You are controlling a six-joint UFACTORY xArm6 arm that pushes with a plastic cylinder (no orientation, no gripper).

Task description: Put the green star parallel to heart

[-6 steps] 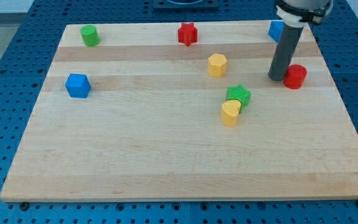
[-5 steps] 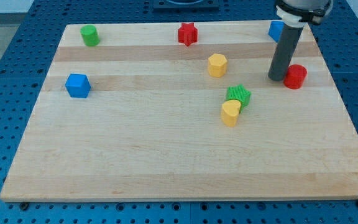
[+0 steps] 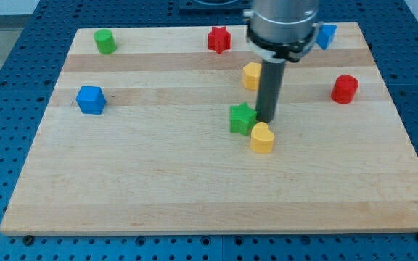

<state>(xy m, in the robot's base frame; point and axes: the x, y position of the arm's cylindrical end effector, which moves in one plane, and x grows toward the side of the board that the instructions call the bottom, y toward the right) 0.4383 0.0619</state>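
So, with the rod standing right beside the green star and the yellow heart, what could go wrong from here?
1. My tip sits in the corner between the green star and the yellow heart, close to both, so a push on the star may also drag the heart and spoil the reference.
2. The two blocks look in contact; moving one could turn the other.
3. The rod partly hides the yellow block behind it, so a retreat toward the view's top could bump that block.

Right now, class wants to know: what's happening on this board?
A robot arm's rod is pushing blocks. My tip sits just to the view's right of the green star and just above the yellow heart. Star and heart sit close together near the board's middle; the other blocks lie apart, untouched.
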